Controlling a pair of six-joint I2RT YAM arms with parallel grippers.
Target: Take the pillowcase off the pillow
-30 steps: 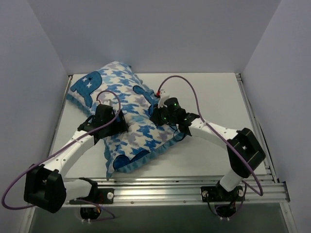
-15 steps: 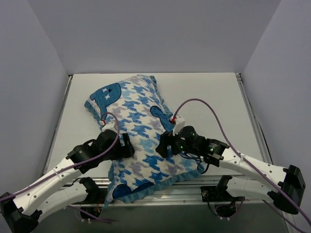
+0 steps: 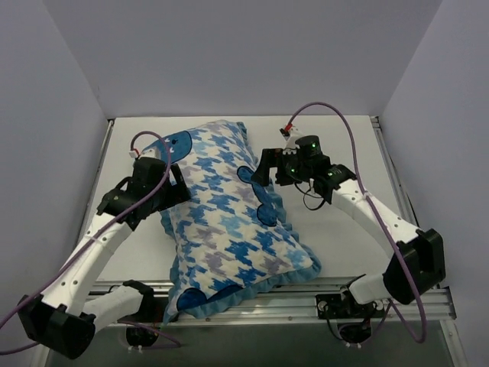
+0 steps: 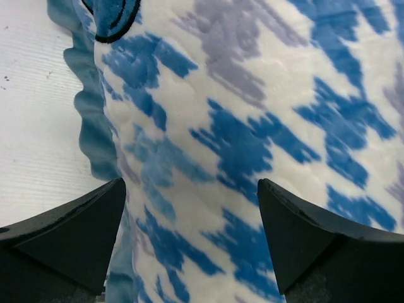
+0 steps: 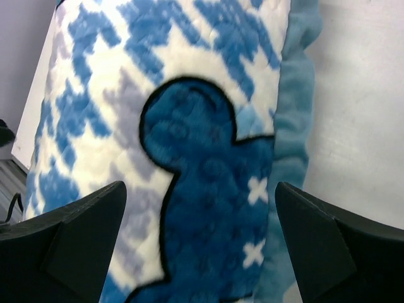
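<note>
Blue-grey houndstooth fabric pillowcase (image 3: 229, 222) with a teal ruffle lies mid white counter (image 3: 344, 138), pillow hidden inside. My left fingers (image 4: 63, 233) at its 9 o'clock edge and right fingers (image 5: 69, 233) at 2 o'clock gape wide, holding nothing. I'd pinch ruffle only, not stuffing.

Pillow lay wholly hidden inside pillowcase (image 3: 229, 222), pillowcase ran off frame in both wrist views, left gripper (image 4: 190, 186) and right gripper (image 5: 201, 189) fingers were cut off at bottom edge, fabric contact could not be told.
</note>
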